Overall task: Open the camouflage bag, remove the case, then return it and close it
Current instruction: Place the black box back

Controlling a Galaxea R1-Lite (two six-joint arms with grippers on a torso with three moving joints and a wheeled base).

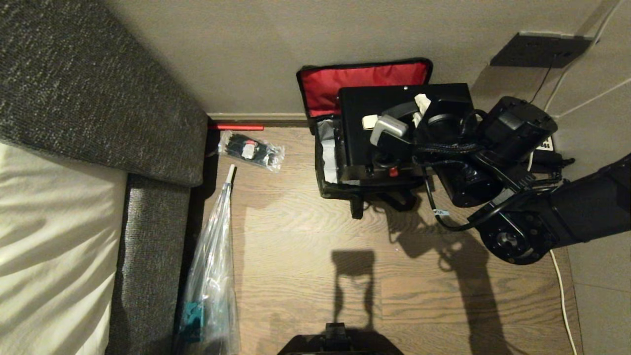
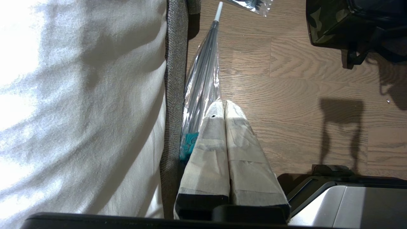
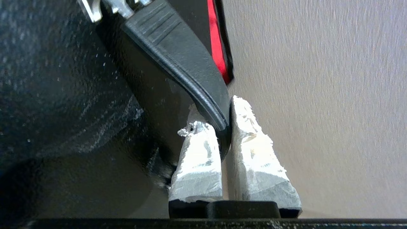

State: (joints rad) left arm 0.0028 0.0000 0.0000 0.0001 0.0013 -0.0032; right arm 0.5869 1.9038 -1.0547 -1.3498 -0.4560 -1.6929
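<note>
Robot base [image 1: 339, 341] shows as a dark shape at the near edge of the wooden floor [image 1: 305, 231], well short of the camouflage bag [image 1: 329, 186]. That bag stands on the floor against the wall [image 1: 256, 54], lid [image 1: 362, 84] thrown back and leaning on the wall, red lining facing out. Inside the bag the case [image 1: 357, 133] sits partly raised, its black top above the bag's rim, pale grey interior visible on the side nearer the bed; a small red mark [image 1: 393, 172] shows on the case's near face. Right gripper [image 3: 226, 119] is over the case, its taped fingers [image 3: 254, 159] pinching the case's black bar handle [image 3: 178, 57], whose silver-white end [image 1: 389, 129] is seen from above. Right arm [image 1: 557, 217] reaches in from the side of the bag away from the bed. Left gripper [image 2: 224, 106] hangs well away from the bag, beside the bed's edge, taped fingers pressed together and holding nothing. Beside the bed [image 1: 54, 246], a clear folded umbrella [image 1: 214, 256] lies on the floor, tip pointing toward the wall. Small plastic packet [image 1: 251, 150] lies between the umbrella's tip and the bag. Dark wall plate [image 1: 540, 49] sits on the wall beyond the bag, with thin cables running from it.
</note>
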